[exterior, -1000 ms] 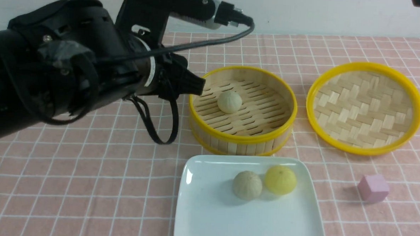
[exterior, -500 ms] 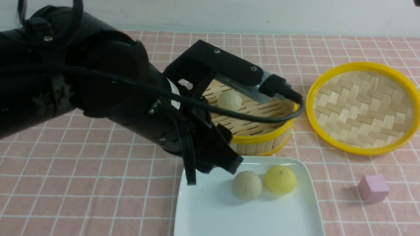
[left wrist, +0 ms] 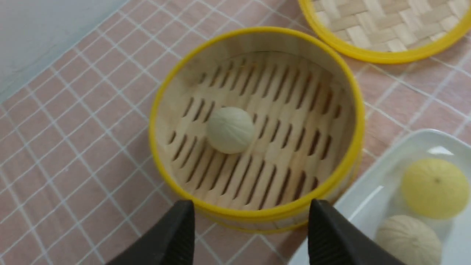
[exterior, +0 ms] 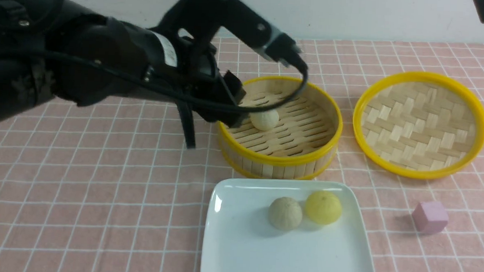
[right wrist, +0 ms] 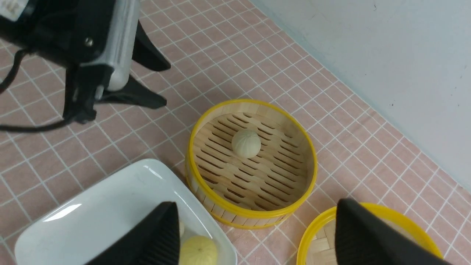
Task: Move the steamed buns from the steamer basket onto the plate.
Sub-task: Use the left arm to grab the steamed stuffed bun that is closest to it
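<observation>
**Gripper state.** The left gripper (left wrist: 251,203) has its fingers released and spread, with nothing between them. The right gripper (right wrist: 257,204) is also spread wide and empty, and hangs well above the work area.

**Location.** One pale bun (left wrist: 230,129) lies on the slatted floor of the steamer basket (left wrist: 254,31). It is beyond the rim nearest the left fingertips and roughly on the centreline between them. The grey-beige bun (exterior: 285,213) and the yellow bun (exterior: 323,207) touch each other on the plate (exterior: 285,256), outside the basket and beside one left finger.

**Handling.** Treat the pale bun as light, soft and easily dented. It is round, so expect it to roll if nudged. Descend from above, because the tall wall probably blocks a side approach. Place the pads on opposite sides at the widest girth, below the pleated top. Close only until the bun is held.
</observation>
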